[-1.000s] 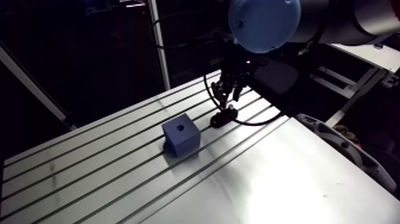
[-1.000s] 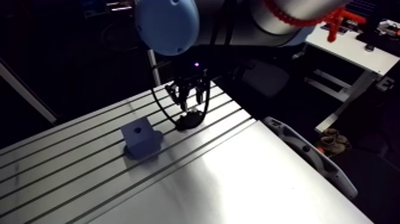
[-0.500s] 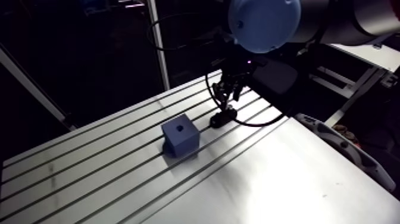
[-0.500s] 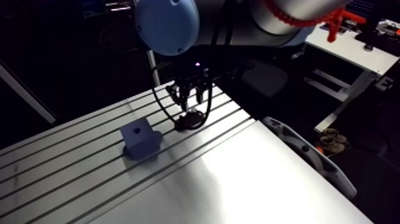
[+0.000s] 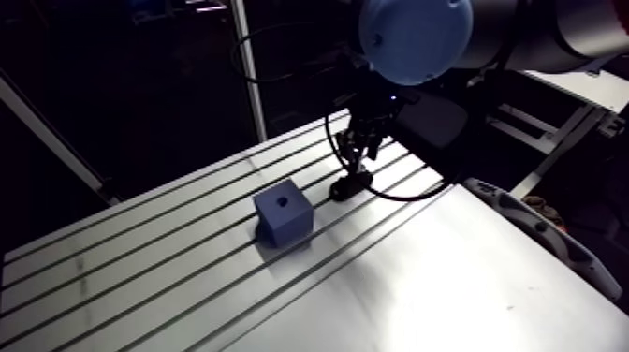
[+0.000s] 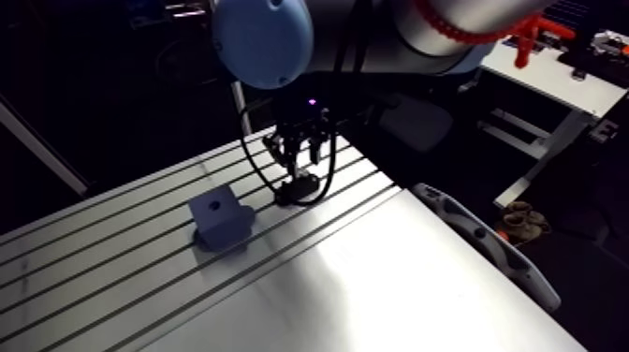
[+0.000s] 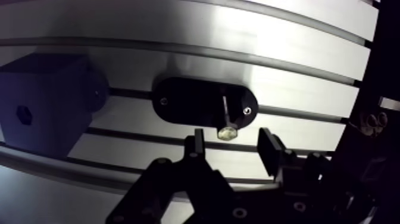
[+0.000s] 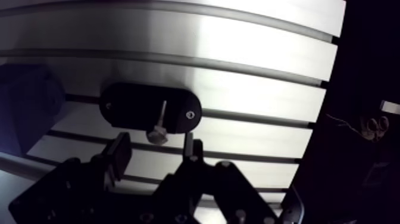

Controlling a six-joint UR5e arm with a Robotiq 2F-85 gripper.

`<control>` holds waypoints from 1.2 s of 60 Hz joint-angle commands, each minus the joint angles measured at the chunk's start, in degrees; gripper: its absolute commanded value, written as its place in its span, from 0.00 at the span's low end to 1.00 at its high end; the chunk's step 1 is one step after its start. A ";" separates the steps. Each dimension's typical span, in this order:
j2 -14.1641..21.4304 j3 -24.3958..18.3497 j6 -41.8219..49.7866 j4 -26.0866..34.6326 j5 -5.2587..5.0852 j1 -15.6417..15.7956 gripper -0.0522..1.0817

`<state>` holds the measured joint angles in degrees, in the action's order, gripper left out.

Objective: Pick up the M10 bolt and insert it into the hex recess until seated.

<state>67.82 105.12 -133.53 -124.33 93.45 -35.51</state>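
Presently: bolt (image 7: 225, 119), small, likely stiff, light and slippery. It rests on a black holder (image 7: 190, 104) near the table's (image 7: 286, 47) far corner, beside the blue block (image 7: 47, 119). End effector (image 7: 232, 143) wide, empty, straddling the head. Suggested hold: across the shank, under the head.

The bolt (image 7: 226, 119) sits on a holder plate (image 7: 190, 104) beside the block (image 7: 41, 110) on the table (image 7: 268, 47).

Gripper (image 7: 230, 142) low, fingers (image 7: 194, 146) apart, prob. empty.
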 commanded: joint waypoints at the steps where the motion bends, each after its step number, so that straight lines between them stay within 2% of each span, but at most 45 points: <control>1: -0.10 0.28 0.05 -0.07 0.02 0.08 0.44; 16: -0.11 1.87 -0.12 -4.02 0.10 0.08 0.44; 47: -0.19 1.89 -0.21 -4.04 0.01 0.17 0.47; 72: -0.55 1.72 -0.21 -3.87 -0.07 0.17 0.53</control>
<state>67.33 106.89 -133.73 -128.26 93.40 -35.34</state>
